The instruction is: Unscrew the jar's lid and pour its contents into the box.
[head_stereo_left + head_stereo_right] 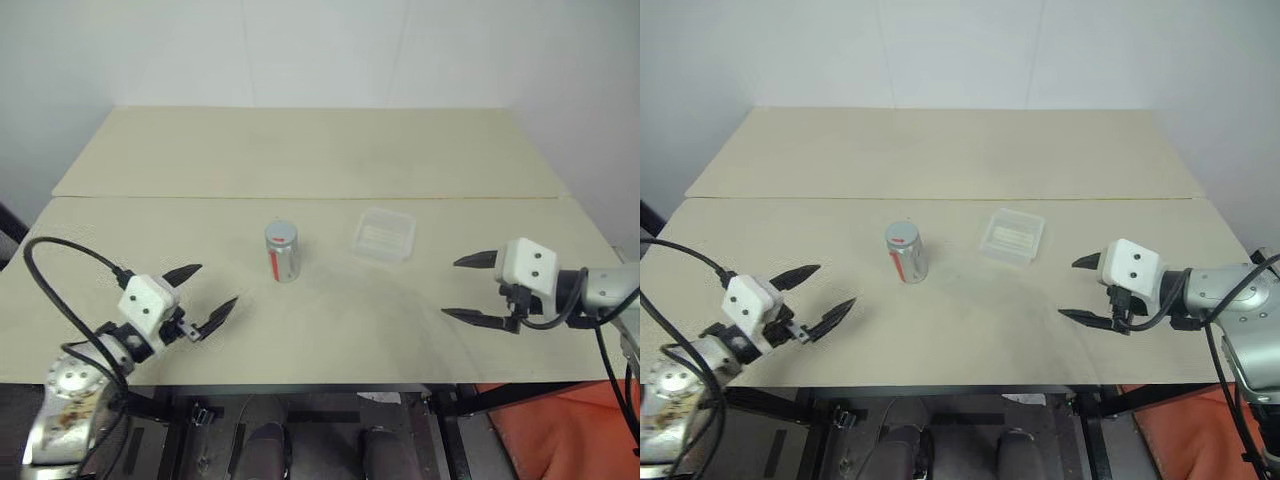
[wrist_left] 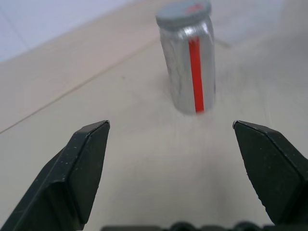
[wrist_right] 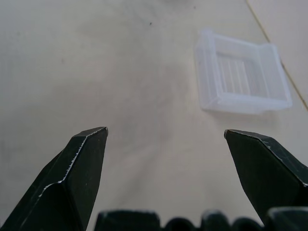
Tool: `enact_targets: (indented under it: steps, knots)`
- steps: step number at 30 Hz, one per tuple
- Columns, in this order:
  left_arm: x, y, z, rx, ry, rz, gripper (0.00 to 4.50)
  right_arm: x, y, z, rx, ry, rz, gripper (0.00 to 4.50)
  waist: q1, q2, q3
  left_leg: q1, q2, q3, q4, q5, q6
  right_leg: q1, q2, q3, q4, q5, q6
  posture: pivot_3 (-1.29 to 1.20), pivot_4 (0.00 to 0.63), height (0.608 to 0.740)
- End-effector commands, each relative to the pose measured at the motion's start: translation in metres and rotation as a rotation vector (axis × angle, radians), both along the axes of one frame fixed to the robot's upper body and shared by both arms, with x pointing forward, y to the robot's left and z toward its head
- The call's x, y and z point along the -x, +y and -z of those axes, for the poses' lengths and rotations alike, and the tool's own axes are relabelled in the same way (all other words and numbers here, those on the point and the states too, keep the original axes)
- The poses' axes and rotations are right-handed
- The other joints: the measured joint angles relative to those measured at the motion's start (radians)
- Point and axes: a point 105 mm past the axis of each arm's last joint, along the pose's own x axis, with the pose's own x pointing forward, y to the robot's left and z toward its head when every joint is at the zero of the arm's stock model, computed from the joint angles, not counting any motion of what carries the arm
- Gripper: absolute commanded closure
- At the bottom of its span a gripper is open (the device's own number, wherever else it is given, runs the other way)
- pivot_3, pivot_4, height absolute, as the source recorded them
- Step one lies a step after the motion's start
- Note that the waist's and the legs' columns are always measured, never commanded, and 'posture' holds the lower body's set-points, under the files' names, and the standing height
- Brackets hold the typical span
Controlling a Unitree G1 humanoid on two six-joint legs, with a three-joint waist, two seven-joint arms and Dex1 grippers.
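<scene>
Pale beige tabletop (image 1: 320,150) runs back to a plain white wall, with a seam crossing it from side to side a little behind the objects; near the middle stands the jar (image 1: 282,252), a small silver-grey cylinder, upright, with a red vertical stripe down its side; the lid (image 1: 281,234) sits on top of it, grey with a small red mark, so the jar is not yet opened; just to the right of the jar, apart from it, lies the box (image 1: 384,234), shallow, clear plastic, rounded at the corners, flat on the table.

At the near left the left gripper (image 1: 200,300) hangs over the table's front edge, its two black fingers spread wide with nothing between them, pointing toward the jar yet well short of it; in the left wrist view the jar (image 2: 188,60) stands beyond the parted fingertips (image 2: 94,139).

At the near right the right gripper (image 1: 470,290) also stands wide open and empty, aimed leftward, near the box but not touching it; the right wrist view has the box (image 3: 240,79) lying beyond its fingers (image 3: 86,149).
</scene>
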Motion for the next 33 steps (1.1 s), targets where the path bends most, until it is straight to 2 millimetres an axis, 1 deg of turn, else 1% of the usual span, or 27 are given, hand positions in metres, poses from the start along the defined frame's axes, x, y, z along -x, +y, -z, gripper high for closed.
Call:
enact_targets:
  steps: [1, 3, 5, 12, 16, 19, 23, 33]
  knots:
    - [-0.01, -0.016, -0.001, 0.037, -0.079, -0.041, 0.03, -0.004, 0.01, -0.01, -0.012, -0.06, -0.006, 0.0, 0.002, 0.0, 0.0, 0.0, -0.001, 0.0, 0.0, 0.0, 0.0, 0.0, 0.0, 0.001, 0.0, 0.0, 0.0, 0.0, 0.15, 0.74]
    - [-0.013, -0.027, 0.0, 0.106, -0.085, -0.044, 0.03, -0.003, 0.014, -0.01, -0.026, -0.063, -0.013, 0.0, 0.003, 0.0, 0.0, 0.0, -0.001, 0.0, 0.001, 0.0, 0.0, 0.0, 0.0, 0.001, 0.0, 0.001, 0.001, 0.0, 0.15, 0.74]
    - [-0.016, -0.037, 0.002, 0.127, -0.084, -0.034, 0.03, -0.003, 0.017, -0.01, -0.035, -0.066, -0.012, 0.0, 0.005, 0.0, 0.0, 0.0, -0.001, 0.0, 0.001, 0.0, 0.0, 0.0, 0.0, 0.001, 0.0, 0.001, 0.001, 0.0, 0.15, 0.74]
    - [-0.032, -0.053, 0.009, 0.178, -0.076, -0.045, 0.03, -0.001, 0.017, -0.01, -0.035, -0.079, 0.009, 0.0, 0.01, 0.0, 0.0, 0.0, -0.001, 0.0, 0.001, 0.0, 0.0, 0.0, 0.0, 0.001, 0.0, 0.001, 0.001, 0.0, 0.15, 0.74]
    - [-0.039, -0.058, 0.014, 0.229, -0.067, -0.059, 0.03, 0.001, 0.015, -0.008, -0.024, -0.075, 0.022, 0.0, 0.011, 0.0, 0.0, 0.0, -0.002, 0.0, 0.001, 0.0, 0.0, 0.0, 0.0, 0.001, 0.0, 0.001, 0.001, 0.0, 0.15, 0.74]
    - [-0.043, -0.066, 0.02, 0.209, -0.07, -0.043, 0.03, 0.002, 0.015, -0.007, -0.022, -0.076, 0.025, 0.0, 0.012, 0.0, 0.0, 0.0, -0.002, 0.0, 0.001, 0.0, 0.0, 0.0, 0.0, 0.001, 0.0, 0.001, 0.001, 0.0, 0.15, 0.74]
    - [-0.05, -0.071, 0.016, 0.225, -0.102, -0.06, 0.03, 0.002, 0.016, -0.009, -0.021, -0.084, 0.028, 0.0, 0.013, -0.001, 0.0, 0.0, -0.002, 0.0, 0.001, 0.0, 0.0, 0.0, 0.0, 0.001, 0.0, 0.001, 0.002, 0.0, 0.15, 0.74]
    - [-0.069, -0.081, 0.015, 0.248, -0.158, -0.111, 0.03, 0.0, 0.015, -0.01, -0.012, -0.091, 0.037, 0.0, 0.018, -0.001, 0.0, 0.0, -0.002, 0.0, 0.001, 0.0, 0.001, 0.0, 0.0, 0.001, 0.0, 0.001, 0.002, 0.0, 0.15, 0.74]
